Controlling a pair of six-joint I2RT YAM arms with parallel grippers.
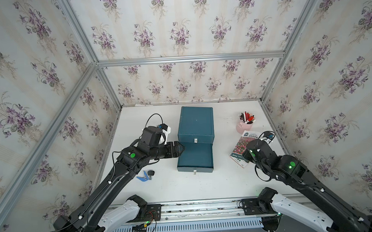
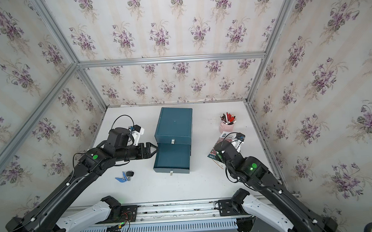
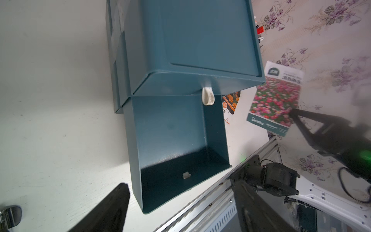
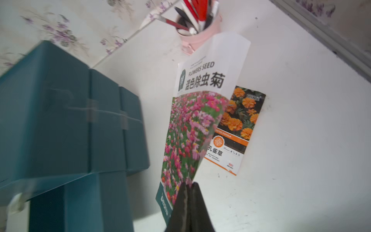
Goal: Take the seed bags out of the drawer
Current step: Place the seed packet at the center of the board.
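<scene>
Right wrist view gave the best seat: the right gripper (image 4: 187, 187) was clamped tight on the lower edge of the pink-red field packet (image 4: 190, 130). That packet hung raised and tilted above the table (image 4: 301, 140), out to the right of the drawer (image 1: 195, 169). Further right of the drawer, the marigold packet (image 4: 240, 120) lay flat, partly covered in this view by the lifted one. So 2 bags were out!

Left of the drawer, the left gripper (image 2: 155, 149) hovered just beside its side wall, jaws spread, nothing between them. The drawer, pulled out from the blue cabinet (image 1: 195, 124), showed a bare floor in the left wrist view. No 3rd packet turned up in any view, and the stretch of drawer under the cabinet was hidden.

My read: the set-down of bag number 2 was in hand. The next move called for lowering it flat beside the marigolds, clear of the pink pen cup (image 4: 200, 38), then parting the jaws. That glossy sheet could slide.
</scene>
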